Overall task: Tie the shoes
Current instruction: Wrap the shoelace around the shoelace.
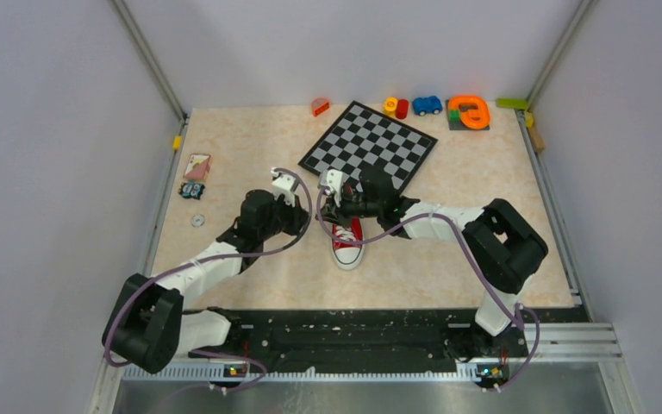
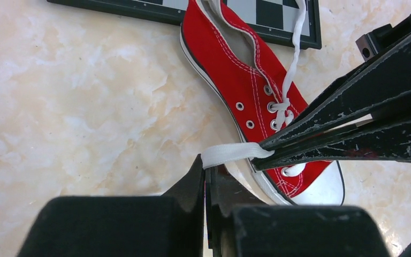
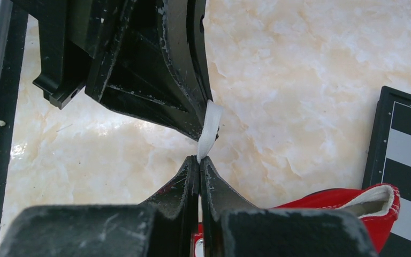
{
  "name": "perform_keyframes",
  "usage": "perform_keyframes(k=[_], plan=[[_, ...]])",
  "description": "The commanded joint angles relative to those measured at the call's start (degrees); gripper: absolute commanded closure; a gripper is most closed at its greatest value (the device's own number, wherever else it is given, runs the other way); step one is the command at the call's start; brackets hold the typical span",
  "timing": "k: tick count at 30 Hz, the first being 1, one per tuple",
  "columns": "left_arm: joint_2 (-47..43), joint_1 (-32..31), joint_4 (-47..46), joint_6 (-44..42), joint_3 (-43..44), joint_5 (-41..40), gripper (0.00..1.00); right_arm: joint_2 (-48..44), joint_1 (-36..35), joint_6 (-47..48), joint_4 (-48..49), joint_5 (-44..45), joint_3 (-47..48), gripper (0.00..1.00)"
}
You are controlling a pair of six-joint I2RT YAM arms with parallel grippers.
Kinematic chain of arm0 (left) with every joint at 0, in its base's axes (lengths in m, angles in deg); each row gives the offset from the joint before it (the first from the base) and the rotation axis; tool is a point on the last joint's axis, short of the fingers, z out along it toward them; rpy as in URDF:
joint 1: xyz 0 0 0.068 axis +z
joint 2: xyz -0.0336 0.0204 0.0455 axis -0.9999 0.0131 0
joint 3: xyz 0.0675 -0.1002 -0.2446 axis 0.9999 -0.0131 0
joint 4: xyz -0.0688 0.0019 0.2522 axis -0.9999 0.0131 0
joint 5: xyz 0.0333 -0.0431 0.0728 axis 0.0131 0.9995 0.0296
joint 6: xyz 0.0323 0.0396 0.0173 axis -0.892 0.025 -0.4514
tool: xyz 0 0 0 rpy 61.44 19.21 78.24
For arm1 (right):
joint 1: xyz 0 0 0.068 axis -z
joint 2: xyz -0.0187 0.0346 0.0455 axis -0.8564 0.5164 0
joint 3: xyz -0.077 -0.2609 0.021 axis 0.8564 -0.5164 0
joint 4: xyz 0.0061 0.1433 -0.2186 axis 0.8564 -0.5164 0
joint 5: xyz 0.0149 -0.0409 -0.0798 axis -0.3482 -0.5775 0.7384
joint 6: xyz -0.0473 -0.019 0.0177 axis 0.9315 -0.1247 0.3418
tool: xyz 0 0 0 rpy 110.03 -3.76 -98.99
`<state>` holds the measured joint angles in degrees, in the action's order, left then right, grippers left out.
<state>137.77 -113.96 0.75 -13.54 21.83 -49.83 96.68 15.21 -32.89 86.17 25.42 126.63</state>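
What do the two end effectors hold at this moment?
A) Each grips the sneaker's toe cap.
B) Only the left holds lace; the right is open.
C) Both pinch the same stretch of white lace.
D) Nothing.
C: the left end effector and the right end effector are each shut on one short stretch of white lace spanning between their tips, beside the red sneaker.
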Motion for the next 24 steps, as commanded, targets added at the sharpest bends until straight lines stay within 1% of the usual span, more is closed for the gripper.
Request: perform_keyframes(k=[1, 4, 7, 9, 16, 19, 21, 23, 24], plan=[[-1.5, 0.1, 0.2, -0.3, 0.1, -1.1, 1.0, -3.1, 0.3, 0.0, 1.7, -2.5, 1.2, 1.0], [-1.9, 0.2, 2.0, 0.3, 0.6, -2.8, 1.0, -3.1, 0.3, -0.2, 1.7, -2.4, 1.2, 1.0], [-3.0, 0.2, 3.4, 3.0, 0.3, -7.6, 1.0, -3.2, 0.7, -1.1, 2.3, -2.7, 0.9, 1.0], [-4.1, 0.3, 2.6, 4.0, -0.7, -9.0, 0.95, -3.4, 1.1, -2.0, 3.6, -3.3, 0.5, 1.0], [-4.7, 0.6, 2.5, 4.3, -0.6, -8.1, 0.95, -3.4, 1.3, -2.1, 3.1, -3.9, 0.4, 1.0], [-5.2, 0.6, 2.7, 4.6, -0.2, -7.6, 0.99, -3.5, 1.3, -1.9, 2.9, -3.7, 0.4, 1.0], [-6.1, 0.6, 2.5, 5.2, -0.1, -6.6, 1.0, -3.3, 1.3, -1.8, 2.2, -3.5, 0.5, 1.0], [-7.4, 0.7, 2.5, 6.1, 0.2, -5.7, 1.0, -3.1, 1.3, -1.7, 1.4, -3.3, 0.7, 0.91], [-7.9, 0.7, 2.4, 6.6, 0.3, -5.3, 1.0, -2.9, 1.3, -1.7, 0.9, -3.2, 0.8, 0.85]])
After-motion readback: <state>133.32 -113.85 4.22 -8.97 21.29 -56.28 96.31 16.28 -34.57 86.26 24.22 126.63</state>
